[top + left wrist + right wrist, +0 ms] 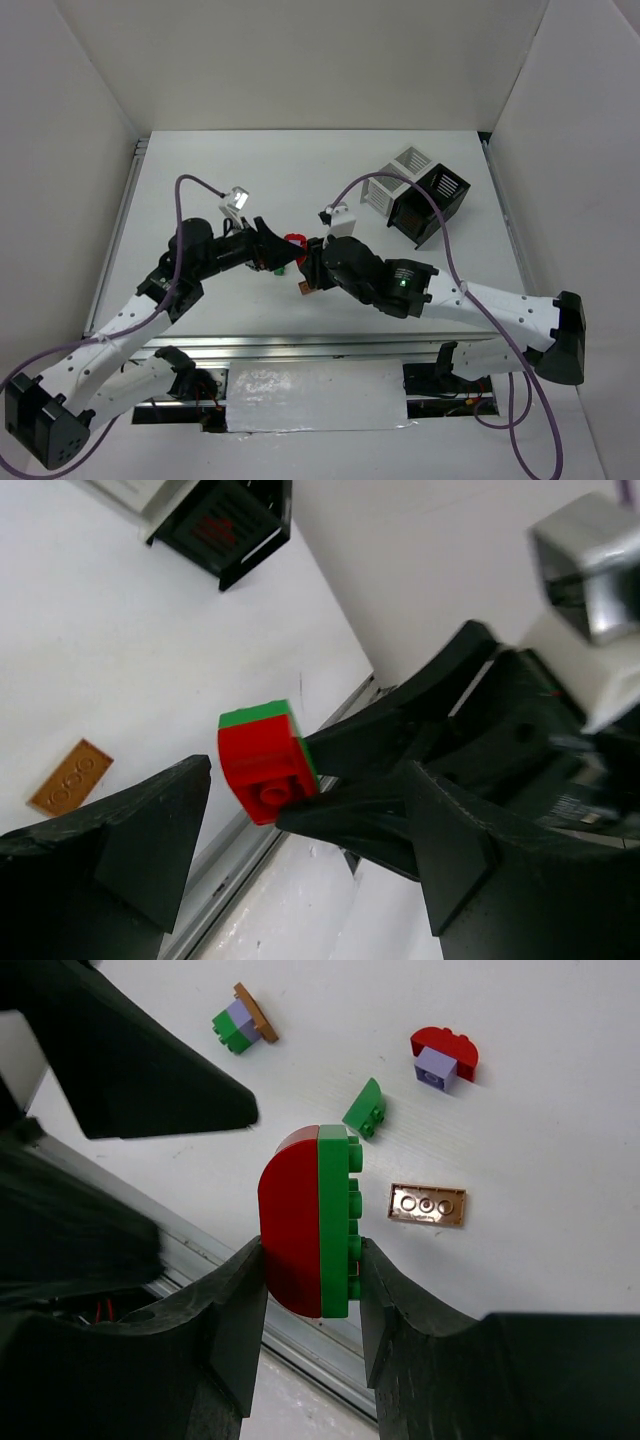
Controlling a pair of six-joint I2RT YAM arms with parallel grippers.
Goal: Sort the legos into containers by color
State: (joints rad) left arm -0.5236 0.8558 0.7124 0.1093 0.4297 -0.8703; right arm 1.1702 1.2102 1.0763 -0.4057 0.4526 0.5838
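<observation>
With my right gripper (312,1260) clamped on the red-green brick (318,1222) over the table (330,170), I align my open left gripper (305,810), at its 9 o'clock, squarely on the red half only before closing and pulling straight apart.

white tabletop (300,170) enclosed by white panel walls (300,60); aluminium rail (300,347) along its near edge, silvery taped sheet (315,395) just beyond the rail.

stacked brick (320,1220) half red, half green. flat plate (427,1204) shiny orange-brown. small wedge (365,1108) green. arch piece (443,1055) red over lilac. little stack (243,1022) green, lilac, brown. table (560,1160) white. black container (445,185), white container (405,165), both slatted.
</observation>
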